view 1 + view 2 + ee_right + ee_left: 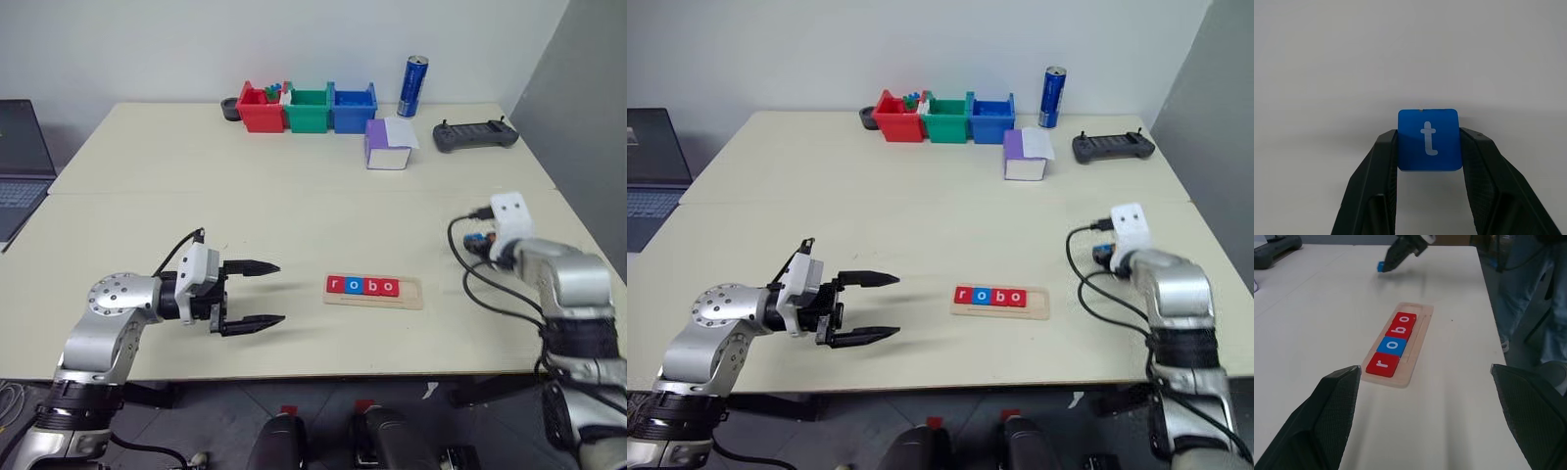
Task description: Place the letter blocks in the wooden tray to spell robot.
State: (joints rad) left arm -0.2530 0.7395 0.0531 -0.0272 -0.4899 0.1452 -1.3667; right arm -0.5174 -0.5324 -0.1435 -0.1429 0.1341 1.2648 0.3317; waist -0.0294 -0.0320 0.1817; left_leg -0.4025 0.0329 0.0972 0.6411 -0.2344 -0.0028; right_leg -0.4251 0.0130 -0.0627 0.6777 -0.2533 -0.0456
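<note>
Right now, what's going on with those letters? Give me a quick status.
Left pincer open, idle beside the wooden tray. Right pincer shut on the blue t block. Tray reads r-o-b-o; last slot free. Nothing in the way.

The left arm reaches in over the desk's [294, 225] near-left edge, its pincer [253, 294] level with fingers spread wide. The right arm bends near the right edge, its pincer [1427, 147] clamped on a blue block [1428, 139].
</note>
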